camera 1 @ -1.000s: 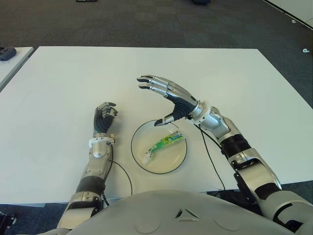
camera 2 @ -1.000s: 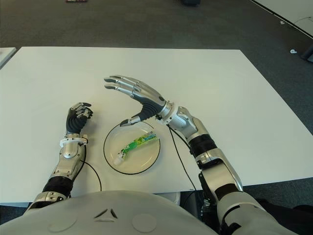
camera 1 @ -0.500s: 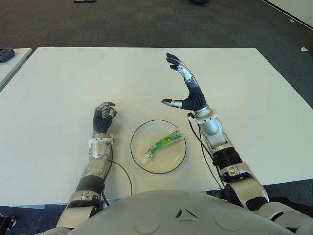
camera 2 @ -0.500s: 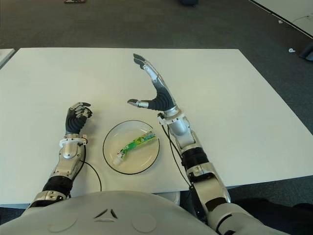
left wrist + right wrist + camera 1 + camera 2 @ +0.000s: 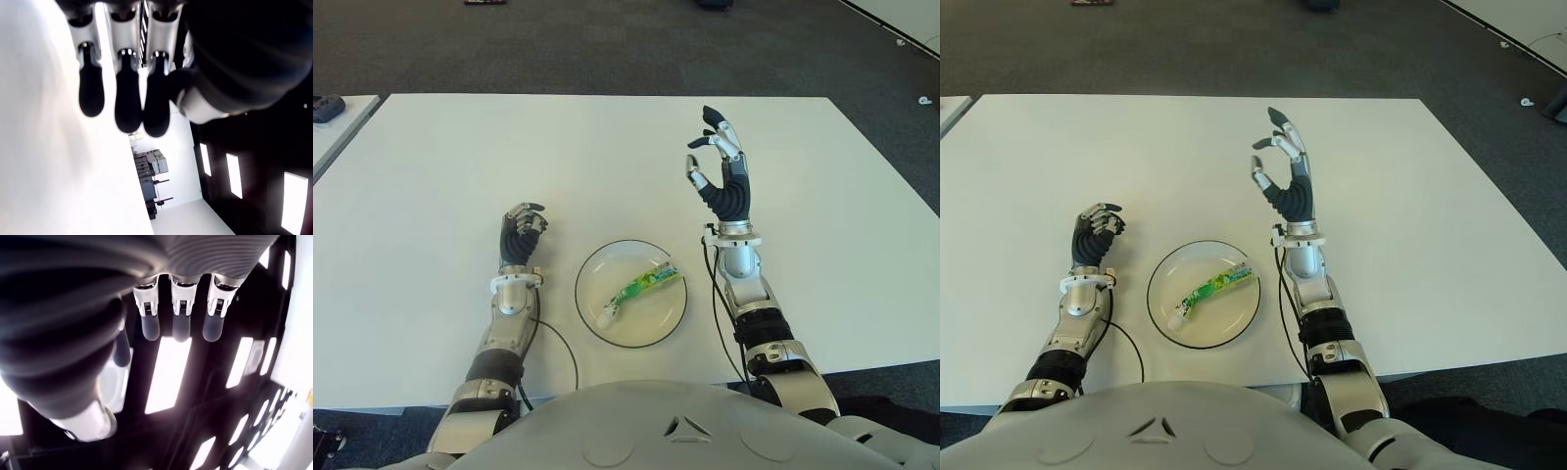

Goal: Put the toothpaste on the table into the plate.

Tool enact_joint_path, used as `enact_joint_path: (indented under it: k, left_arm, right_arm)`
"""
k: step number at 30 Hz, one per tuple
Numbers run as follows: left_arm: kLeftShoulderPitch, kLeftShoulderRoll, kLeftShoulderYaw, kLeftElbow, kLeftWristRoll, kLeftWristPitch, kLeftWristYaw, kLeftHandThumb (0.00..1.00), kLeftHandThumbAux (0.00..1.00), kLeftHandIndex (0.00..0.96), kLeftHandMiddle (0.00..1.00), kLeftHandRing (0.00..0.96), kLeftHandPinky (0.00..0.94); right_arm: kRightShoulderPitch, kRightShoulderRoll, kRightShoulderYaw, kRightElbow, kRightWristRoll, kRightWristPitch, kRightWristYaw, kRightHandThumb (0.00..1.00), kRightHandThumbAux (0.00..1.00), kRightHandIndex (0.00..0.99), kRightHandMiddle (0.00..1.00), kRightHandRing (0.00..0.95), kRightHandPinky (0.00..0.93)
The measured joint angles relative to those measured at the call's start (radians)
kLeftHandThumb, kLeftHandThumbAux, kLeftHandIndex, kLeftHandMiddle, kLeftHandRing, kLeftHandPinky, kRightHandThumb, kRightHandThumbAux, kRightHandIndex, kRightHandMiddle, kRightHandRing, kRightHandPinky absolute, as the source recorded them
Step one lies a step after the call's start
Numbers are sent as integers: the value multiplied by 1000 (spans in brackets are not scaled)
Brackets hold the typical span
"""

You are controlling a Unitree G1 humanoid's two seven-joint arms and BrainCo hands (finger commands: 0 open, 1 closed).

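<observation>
I'm seeing the worktop (image 5: 431, 176) glowing bright and even under overhead light, with only faint shadows lying beside the arms. My wrist feeds are showing ceiling panels blowing out to glare, and the close fingers (image 5: 128, 112) are looming dark and soft.

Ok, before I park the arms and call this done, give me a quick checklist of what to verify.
1. Toothpaste on the plate, one end over the rim: ok.
2. Plate fully on the table, clear of the near edge: ok.
3. Right hand empty, fingers spread, raised beyond and right of the plate: ok.
4. Left hand curled, holding nothing, left of the plate: ok.
5. Neither hand over the plate: ok.
6. Cap on the toothpaste: cannot tell.
</observation>
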Motion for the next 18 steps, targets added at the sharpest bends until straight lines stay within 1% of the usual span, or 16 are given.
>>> enact_joint_path:
  k: [3, 10, 18]
  left_arm:
    - [0, 0, 0, 1, -1, 0, 0, 699, 720, 436, 618, 599, 560]
    - [-5, 0, -1, 7, -5, 0, -3, 698, 719, 436, 618, 602, 568]
    - [-13, 0, -2, 17, -5, 0, -7, 697, 719, 436, 620, 604, 569]
  right_arm:
    - [12, 9, -10, 38, 12, 11, -4, 706, 727, 428, 502, 473, 460]
    - [20, 27, -36, 156, 95, 16, 36, 702, 728, 431, 527, 498, 484]
    - [21, 29, -52, 189, 115, 18, 59, 701, 727, 432, 526, 494, 481]
